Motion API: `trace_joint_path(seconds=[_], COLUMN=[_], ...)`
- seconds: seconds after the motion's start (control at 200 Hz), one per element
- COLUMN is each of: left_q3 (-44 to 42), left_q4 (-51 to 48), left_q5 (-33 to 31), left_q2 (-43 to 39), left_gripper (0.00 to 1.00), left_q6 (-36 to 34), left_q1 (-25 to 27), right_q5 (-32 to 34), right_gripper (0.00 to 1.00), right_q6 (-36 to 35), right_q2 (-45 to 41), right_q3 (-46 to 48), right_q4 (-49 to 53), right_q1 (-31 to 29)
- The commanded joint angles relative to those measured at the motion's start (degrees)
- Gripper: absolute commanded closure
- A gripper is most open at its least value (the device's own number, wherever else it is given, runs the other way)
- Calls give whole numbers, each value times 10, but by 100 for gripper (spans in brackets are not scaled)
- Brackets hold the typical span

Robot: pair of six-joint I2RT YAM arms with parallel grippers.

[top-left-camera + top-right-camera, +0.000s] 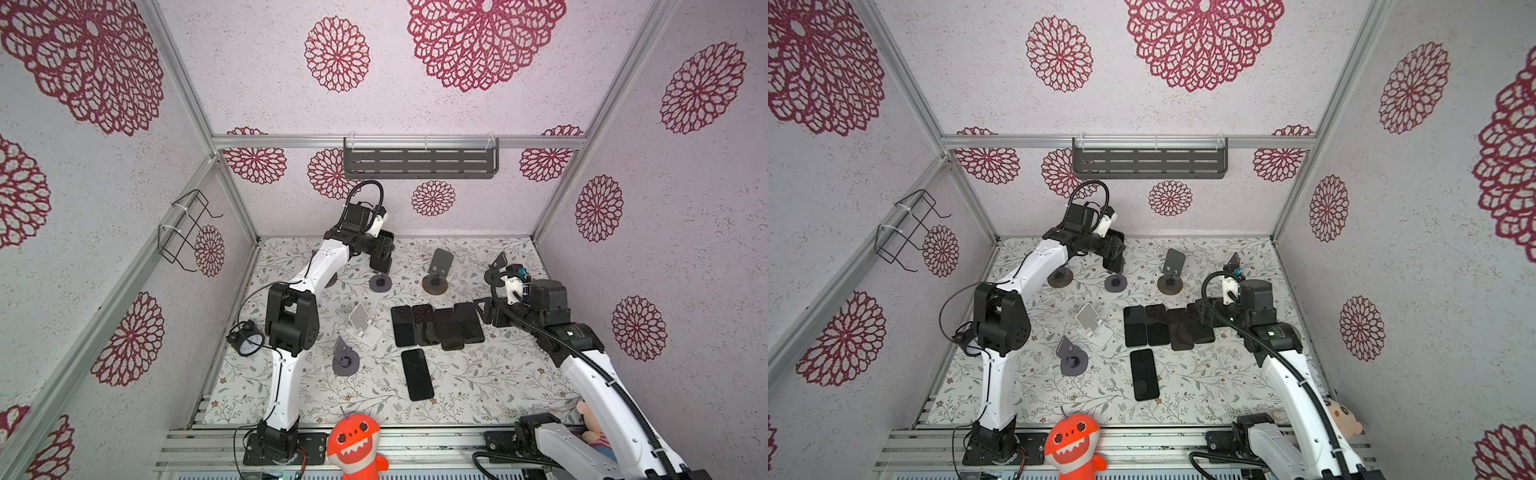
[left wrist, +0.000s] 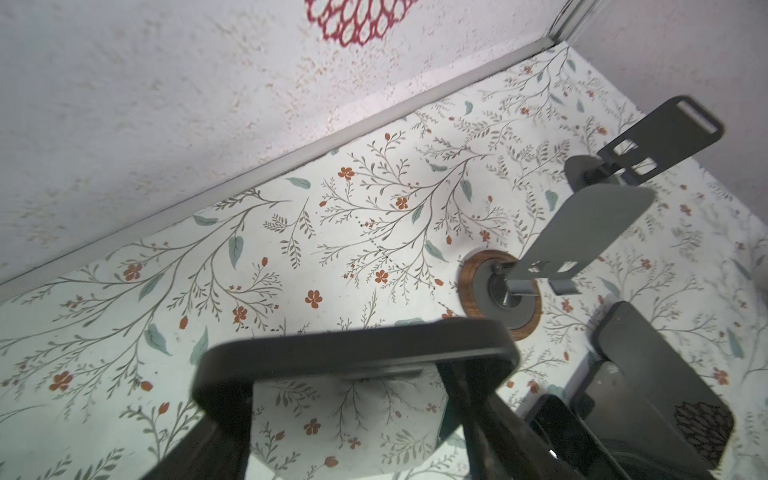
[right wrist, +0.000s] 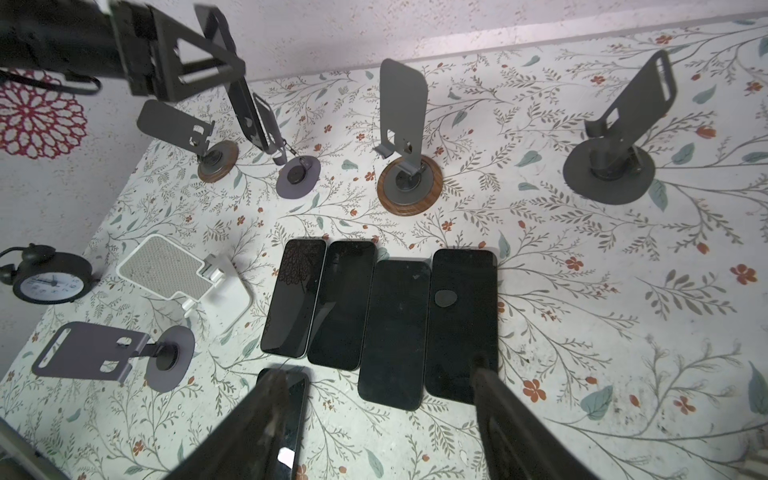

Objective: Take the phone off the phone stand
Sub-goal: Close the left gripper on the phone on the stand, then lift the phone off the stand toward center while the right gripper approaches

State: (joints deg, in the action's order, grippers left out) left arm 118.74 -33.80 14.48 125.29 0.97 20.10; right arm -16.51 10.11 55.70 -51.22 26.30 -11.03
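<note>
Phone upright at stand, clamped inside left gripper; right gripper spread apart, well right of stand.

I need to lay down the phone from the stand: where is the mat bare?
Bare mat lies between the single phone and the right arm, in front of the row of phones. Crowded: among the back stands and around the white stand.

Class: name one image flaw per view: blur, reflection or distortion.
Left wrist view: the black phone nearest the lens is soft. Right wrist view: the black fingers of the right gripper blur; a flat-lying dark phone mirrors a flower pattern. In both top views, wide-angle perspective splays the silver frame posts.
</note>
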Motion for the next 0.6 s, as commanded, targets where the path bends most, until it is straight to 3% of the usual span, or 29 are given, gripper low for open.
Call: trace_joint_path(seconds=[0.0,0.155,0.245,0.465,0.595], left_q3=[44,49,13,-171,-246], left_q4=[-3,-73,-81,16,61], left_q5=[26,50,71,221,231], left_q2=[-73,-102,-122,-209,-234], left_gripper=[41,43,50,73,76], left_q6=[39,116,161,285,311], left_q1=[-1,-2,-2,4,19], right_q5=[-22,-53,-66,-90,-98], right_gripper=[26,27,28,31,34], right_q6=[-17,-15,-11,7,37], right_q2=[29,71,92,150,178], right_q3=[-53,-95,-107,-131,-144], right_q4=[-32,-61,-80,-136,-169], right_q1=[-26,-61,-79,-133,-157])
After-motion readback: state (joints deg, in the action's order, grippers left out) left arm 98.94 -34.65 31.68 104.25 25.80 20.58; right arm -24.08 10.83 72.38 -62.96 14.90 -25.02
